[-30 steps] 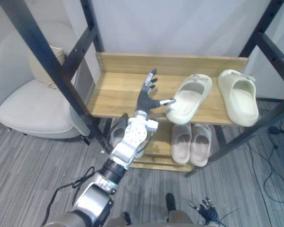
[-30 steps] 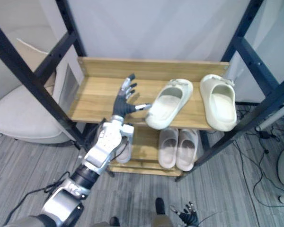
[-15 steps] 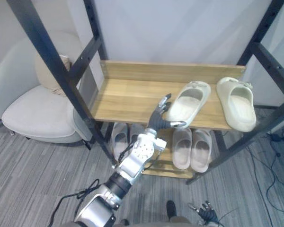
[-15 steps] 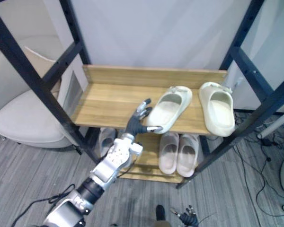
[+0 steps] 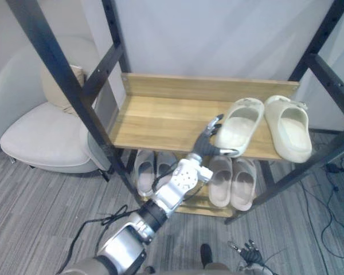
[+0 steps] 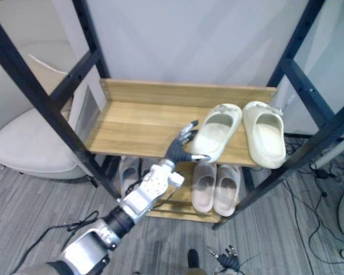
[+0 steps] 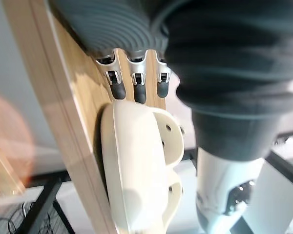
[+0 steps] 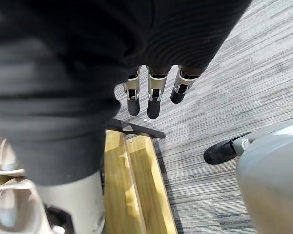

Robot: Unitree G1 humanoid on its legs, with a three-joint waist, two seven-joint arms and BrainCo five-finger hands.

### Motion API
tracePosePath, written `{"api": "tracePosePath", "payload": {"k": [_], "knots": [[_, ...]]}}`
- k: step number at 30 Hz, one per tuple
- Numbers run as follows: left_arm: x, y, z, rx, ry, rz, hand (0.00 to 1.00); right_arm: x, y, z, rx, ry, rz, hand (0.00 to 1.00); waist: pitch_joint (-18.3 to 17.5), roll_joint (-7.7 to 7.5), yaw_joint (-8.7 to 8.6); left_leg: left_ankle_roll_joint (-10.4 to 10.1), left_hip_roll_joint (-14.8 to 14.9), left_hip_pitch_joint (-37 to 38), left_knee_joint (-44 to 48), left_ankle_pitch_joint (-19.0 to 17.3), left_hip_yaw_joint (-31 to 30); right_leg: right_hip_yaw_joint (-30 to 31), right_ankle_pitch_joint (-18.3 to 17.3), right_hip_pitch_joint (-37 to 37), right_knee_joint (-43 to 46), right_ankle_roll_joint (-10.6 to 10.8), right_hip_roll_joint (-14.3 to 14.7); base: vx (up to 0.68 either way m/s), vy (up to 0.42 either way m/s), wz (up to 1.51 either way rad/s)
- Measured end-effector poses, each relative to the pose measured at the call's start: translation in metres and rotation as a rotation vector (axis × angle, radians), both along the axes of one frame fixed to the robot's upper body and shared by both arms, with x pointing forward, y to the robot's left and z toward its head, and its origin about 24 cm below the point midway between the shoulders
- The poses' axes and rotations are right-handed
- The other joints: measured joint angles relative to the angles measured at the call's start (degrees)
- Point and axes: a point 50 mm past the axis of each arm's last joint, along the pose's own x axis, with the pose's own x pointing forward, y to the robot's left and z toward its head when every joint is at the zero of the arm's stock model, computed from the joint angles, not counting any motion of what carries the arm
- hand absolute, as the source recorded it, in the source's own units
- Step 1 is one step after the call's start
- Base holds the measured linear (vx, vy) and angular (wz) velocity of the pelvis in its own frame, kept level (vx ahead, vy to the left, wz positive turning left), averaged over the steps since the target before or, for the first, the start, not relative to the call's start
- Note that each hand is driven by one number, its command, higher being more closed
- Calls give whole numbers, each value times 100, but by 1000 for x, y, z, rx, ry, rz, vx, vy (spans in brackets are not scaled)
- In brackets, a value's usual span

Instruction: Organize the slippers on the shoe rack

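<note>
Left robot hand [image 5: 208,141] touches cream slipper [image 5: 241,123] on shoe rack [image 5: 155,114] top shelf.

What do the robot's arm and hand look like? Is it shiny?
A bit shiny, yes. The left arm is chunky and silver-grey with darker joints. The left hand has a dark ribbed cover over its back and wrist, and slim silver fingers with dark tips. The right hand looks the same.
</note>
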Motion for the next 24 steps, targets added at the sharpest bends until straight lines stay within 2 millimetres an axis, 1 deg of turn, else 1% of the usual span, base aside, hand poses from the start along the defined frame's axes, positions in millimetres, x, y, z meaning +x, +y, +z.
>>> {"api": "tracePosePath", "payload": {"k": [1, 4, 6, 9, 18, 24], "knots": [[-2, -7, 3, 5, -6, -19, 0, 0, 0, 0, -2, 0, -1, 0, 49, -16, -4, 5, -1, 24, 0, -6, 44, 34, -17, -12, 38, 21, 0, 1, -6, -12], [-6, -17, 5, 21, -24, -54, 0, 1, -1, 1, -10, -1, -7, 0, 98, -43, -51, 23, -13, 16, 23, -38, 104, 103, -90, -112, 188, 58, -6, -2, -2, -10], [-6, -18, 5, 22, -26, -54, 0, -1, -1, 0, -12, 3, -11, 0, 113, -64, -50, 35, -24, 15, 45, -60, 118, 134, -120, -141, 245, 80, -15, -10, 3, -6], [-5, -18, 6, 22, -31, -46, 0, 2, -1, 3, -17, -14, -11, 0, 161, -84, -49, 71, -47, 27, 108, -115, 224, 235, -176, -214, 378, 108, -38, -22, 10, -11], [-2, -19, 9, 33, -43, -46, 0, 3, 1, 4, -14, -25, -14, 0, 187, -87, -59, 112, -97, -3, 251, -228, 237, 251, -218, -213, 420, 166, -108, -5, 3, -1], [3, -14, 17, 21, -41, -35, 0, 5, 3, 4, -5, -28, -18, 0, 191, -73, -49, 126, -125, -67, 293, -240, 125, 193, -228, -209, 421, 178, -142, -2, -8, 7]]}}
